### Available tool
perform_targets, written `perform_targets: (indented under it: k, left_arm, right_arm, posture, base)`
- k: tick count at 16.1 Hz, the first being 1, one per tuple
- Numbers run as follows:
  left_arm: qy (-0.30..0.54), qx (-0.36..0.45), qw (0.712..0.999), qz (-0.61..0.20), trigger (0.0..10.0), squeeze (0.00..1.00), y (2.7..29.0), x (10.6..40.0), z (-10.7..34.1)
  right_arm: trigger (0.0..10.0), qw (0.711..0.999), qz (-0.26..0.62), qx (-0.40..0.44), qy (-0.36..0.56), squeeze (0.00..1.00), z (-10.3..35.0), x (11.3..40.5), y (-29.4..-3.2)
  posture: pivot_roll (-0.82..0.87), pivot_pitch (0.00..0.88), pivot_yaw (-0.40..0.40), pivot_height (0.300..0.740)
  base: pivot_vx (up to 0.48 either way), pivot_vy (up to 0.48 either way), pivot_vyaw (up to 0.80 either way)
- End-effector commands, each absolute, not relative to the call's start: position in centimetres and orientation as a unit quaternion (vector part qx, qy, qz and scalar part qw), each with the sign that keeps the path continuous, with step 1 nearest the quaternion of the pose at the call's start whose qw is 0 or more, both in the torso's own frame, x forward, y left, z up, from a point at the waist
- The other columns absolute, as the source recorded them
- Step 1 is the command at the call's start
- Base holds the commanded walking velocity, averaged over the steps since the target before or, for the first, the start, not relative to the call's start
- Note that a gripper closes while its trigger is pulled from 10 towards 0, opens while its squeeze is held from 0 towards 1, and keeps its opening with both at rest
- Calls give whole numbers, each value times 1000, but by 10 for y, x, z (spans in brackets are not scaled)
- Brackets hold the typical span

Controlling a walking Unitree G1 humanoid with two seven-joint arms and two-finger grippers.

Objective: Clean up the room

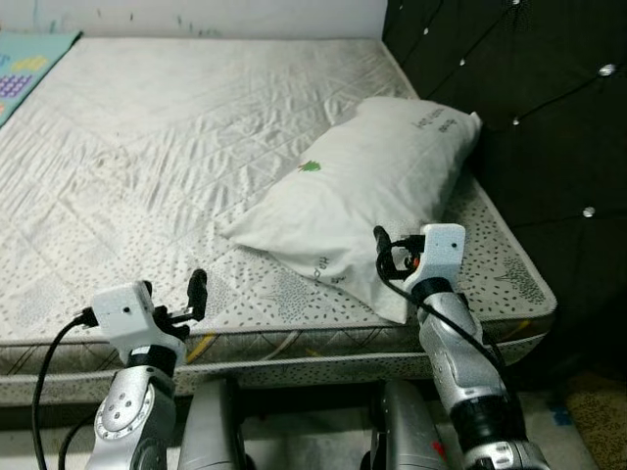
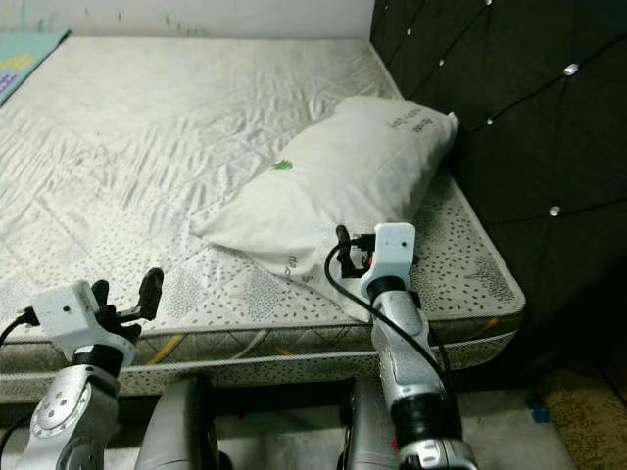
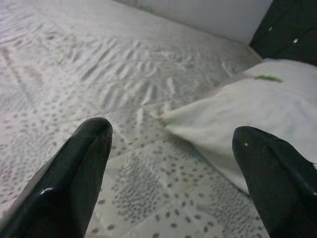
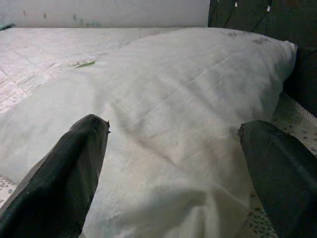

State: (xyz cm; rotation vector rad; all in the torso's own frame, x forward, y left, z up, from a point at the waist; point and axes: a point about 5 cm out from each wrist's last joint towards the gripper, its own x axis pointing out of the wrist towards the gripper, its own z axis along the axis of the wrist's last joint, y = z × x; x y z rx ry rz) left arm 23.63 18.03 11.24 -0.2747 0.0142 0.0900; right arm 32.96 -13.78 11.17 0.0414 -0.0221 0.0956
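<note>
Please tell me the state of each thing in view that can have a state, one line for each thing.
pillow: lying askew on the mattress, next to the headboard, not held.
mattress: bare, its quilted cover wrinkled.
left gripper: open, over the mattress's near edge.
right gripper: open, at the pillow's near end.

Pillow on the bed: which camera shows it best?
The left eye view: the whole pillow lies on the mattress by the headboard. The right eye view shows much the same. The right wrist view sees it close up; the left wrist view catches one end.
</note>
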Motion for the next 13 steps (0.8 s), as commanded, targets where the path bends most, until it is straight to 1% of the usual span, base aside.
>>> perform_targets:
  k: [1,2,3,4,5,9,10,13]
  left_arm:
    - [-1,-140,989,44,10000,1000,180,239,115]
    - [-3,-141,989,42,10000,1000,179,240,115]
    - [-3,-142,989,46,10000,1000,179,244,116]
    - [-22,-144,989,33,0,1000,178,244,121]
    - [-30,-144,989,28,0,1000,177,245,122]
    - [-30,-144,989,28,0,1000,177,245,122]
    - [-6,-139,990,37,10000,0,176,248,115]
    - [3,-138,990,38,10000,0,173,250,111]
  right_arm:
    - [10000,999,44,12,-15,549,115,327,-140]
    - [10000,999,43,13,-14,251,115,326,-141]
    - [10000,999,42,21,-20,1000,118,324,-143]
    - [4510,999,33,23,-24,1000,120,322,-145]
    - [4667,999,27,26,-27,20,121,320,-147]
    - [4667,999,27,29,-27,20,122,319,-148]
    - [10000,999,31,30,-21,0,122,317,-147]
    - [10000,998,38,37,-23,0,130,319,-145]
  posture:
    - [-24,15,5,561]
    - [-25,11,8,561]
    - [-30,6,7,561]
    - [-33,13,10,561]
    - [-35,0,9,561]
    - [-35,0,9,561]
    - [-52,0,9,561]
    - [-56,0,9,561]
  base:
    - [0,0,0]
    - [0,0,0]
    - [0,0,0]
    - [0,0,0]
    - [0,0,0]
    - [0,0,0]
    - [0,0,0]
    - [0,0,0]
